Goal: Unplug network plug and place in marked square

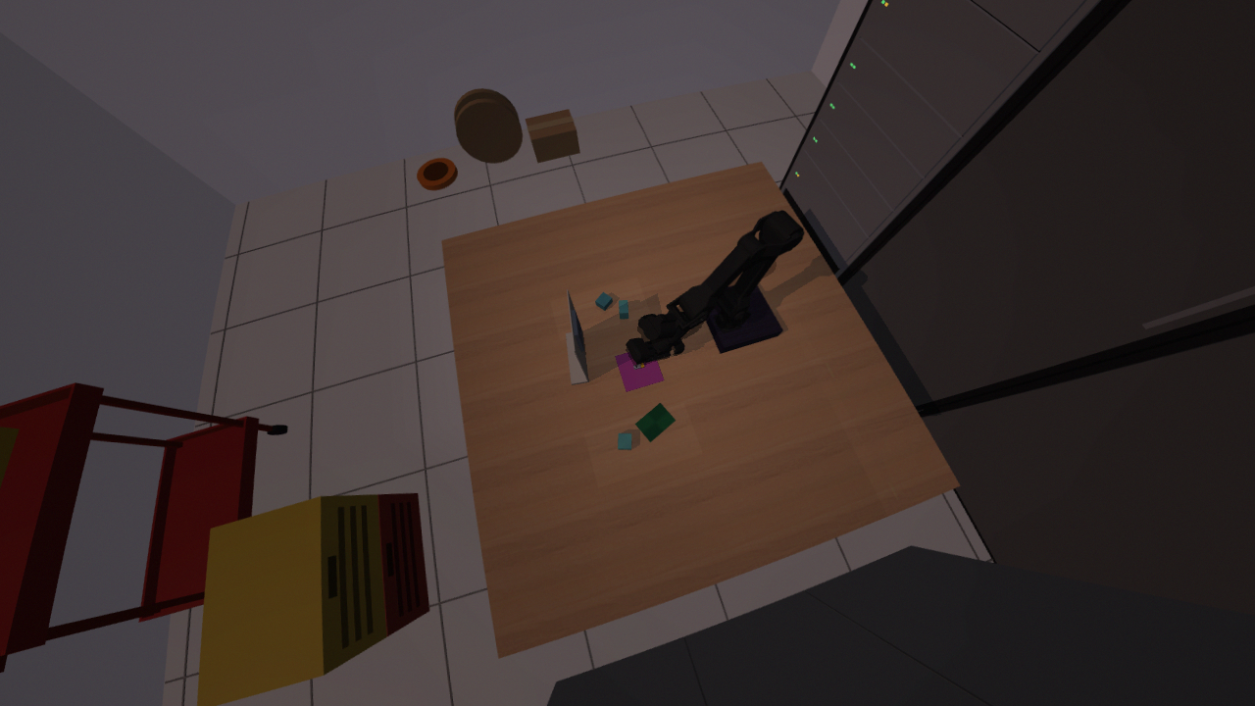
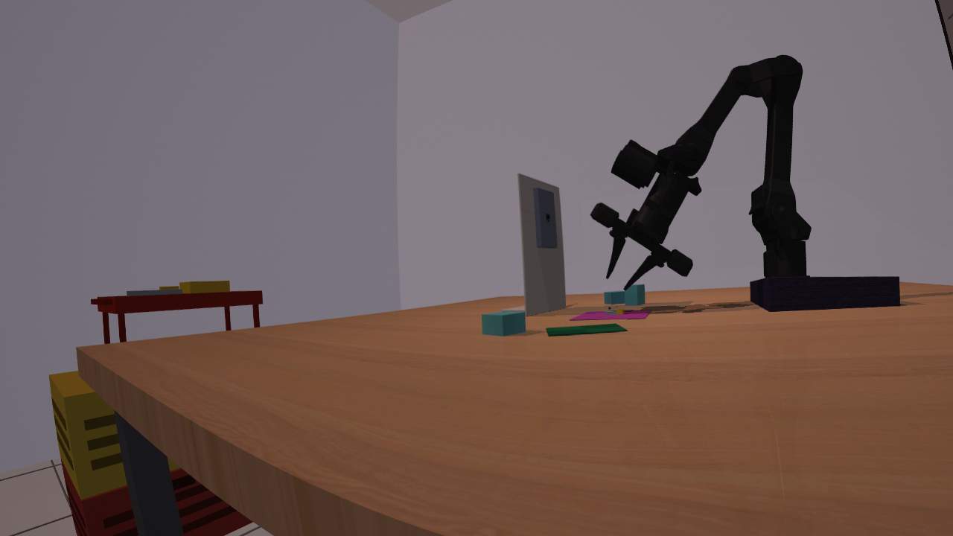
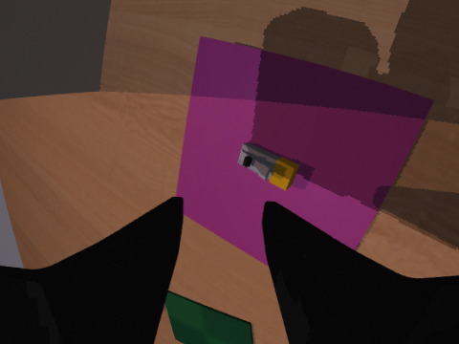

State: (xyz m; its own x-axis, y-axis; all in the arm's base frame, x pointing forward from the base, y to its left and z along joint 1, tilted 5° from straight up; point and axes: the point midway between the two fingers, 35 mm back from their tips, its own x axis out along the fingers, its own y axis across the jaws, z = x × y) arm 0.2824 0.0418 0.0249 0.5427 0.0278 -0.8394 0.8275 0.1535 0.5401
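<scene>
The network plug [image 3: 271, 164] [image 2: 618, 310], grey with a yellow end, lies flat on the magenta marked square [image 3: 217, 153] [image 2: 599, 316] [image 1: 647, 376], well inside its edges. My gripper [image 3: 223, 209] [image 2: 616, 281] hangs tilted in the air above the square, clear of the plug and the table. Its fingers stand apart with nothing between them. The upright grey panel [image 2: 540, 266] [image 1: 575, 337] stands to the left of the square, and its dark socket plate [image 2: 546, 218] is empty.
A flat green patch [image 1: 654, 421] [image 2: 586, 329] [image 3: 213, 334] lies on the table in front of the square. Teal blocks stand nearby: one [image 1: 625, 439] [image 2: 502, 322] beside the green patch, two [image 1: 603, 301] [image 2: 634, 293] behind the square. The arm's dark base [image 2: 824, 292] is at the right.
</scene>
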